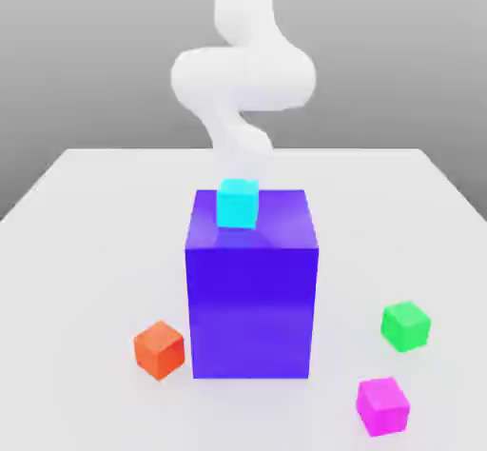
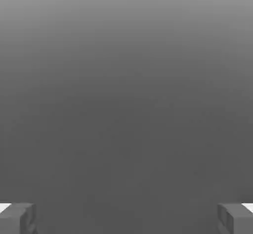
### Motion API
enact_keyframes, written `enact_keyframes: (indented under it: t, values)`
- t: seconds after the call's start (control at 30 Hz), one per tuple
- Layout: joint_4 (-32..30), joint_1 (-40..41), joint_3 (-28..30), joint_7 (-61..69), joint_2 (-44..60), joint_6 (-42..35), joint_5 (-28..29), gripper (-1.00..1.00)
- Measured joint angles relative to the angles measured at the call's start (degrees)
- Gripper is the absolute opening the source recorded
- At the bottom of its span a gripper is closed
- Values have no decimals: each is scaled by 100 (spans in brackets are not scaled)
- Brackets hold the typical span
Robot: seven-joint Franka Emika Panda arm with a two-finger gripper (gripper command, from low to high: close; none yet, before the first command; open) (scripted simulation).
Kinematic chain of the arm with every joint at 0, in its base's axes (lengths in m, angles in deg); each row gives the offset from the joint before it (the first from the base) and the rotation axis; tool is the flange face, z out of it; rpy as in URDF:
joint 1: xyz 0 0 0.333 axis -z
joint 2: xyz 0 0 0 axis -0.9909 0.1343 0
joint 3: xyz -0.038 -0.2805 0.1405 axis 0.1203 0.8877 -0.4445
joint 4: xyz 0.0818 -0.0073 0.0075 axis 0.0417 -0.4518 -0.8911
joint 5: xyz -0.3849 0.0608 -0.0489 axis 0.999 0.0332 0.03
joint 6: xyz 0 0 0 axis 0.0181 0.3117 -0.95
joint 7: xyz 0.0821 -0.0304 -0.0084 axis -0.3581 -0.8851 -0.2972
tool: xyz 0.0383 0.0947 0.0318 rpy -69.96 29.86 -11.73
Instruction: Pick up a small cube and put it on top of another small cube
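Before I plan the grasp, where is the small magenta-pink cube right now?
The small glossy magenta-pink cube sits on the pale table toward the exterior view's right, nearest the small green cube.

cyan cube [image 1: 237, 204] on blue block [image 1: 252, 311] | orange cube [image 1: 159, 350], green cube [image 1: 406, 326], magenta cube [image 1: 383, 406] apart

Small glossy magenta-pink cube [image 1: 383, 406]: sitting on the white table [image 1: 86, 278], near side, toward the exterior view's right. Resting flat on one face, upright, turned a bit so its edges are running askew to the table's. Top face and two sides showing, one side broad, the other narrow. Colour plain, no markings. Standing free, touching only the tabletop.
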Motion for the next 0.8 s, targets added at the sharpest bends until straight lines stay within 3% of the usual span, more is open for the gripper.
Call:
enact_keyframes:
  t: [0.4, 0.8]
  values:
    - [-290, -1531, 760, 3080, 2037, 746, -636, 0]
    - [-576, -2361, 755, 6057, 4037, 1486, -1182, 0]
